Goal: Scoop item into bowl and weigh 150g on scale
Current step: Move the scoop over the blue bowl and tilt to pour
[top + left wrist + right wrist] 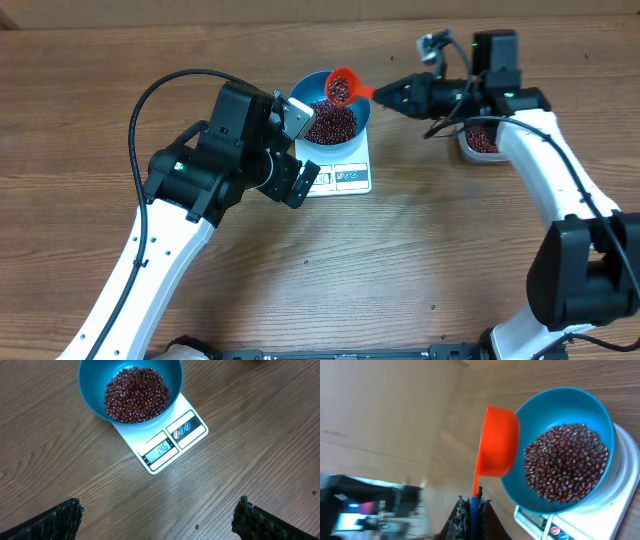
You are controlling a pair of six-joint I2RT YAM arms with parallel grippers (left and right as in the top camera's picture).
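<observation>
A: While the right hand (pixel 472 506) clamps the orange scoop (pixel 496 442) by its handle, where are the beans (pixel 136 394)?

B: Heaped in the blue bowl (pixel 90 385) on the scale (pixel 170 442) — scoop tilted over its 1 o'clock rim. Left hand (pixel 298 150) gapes empty at 8 o'clock. Clear tub (pixel 463 148) at 3 o'clock — right arm partly covers it.

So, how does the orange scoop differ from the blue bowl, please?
The scoop is orange, smaller, with a handle; the bowl is blue and larger. The scoop is held by the right gripper over the bowl's rim; the bowl sits on the scale. Both hold beans.
</observation>
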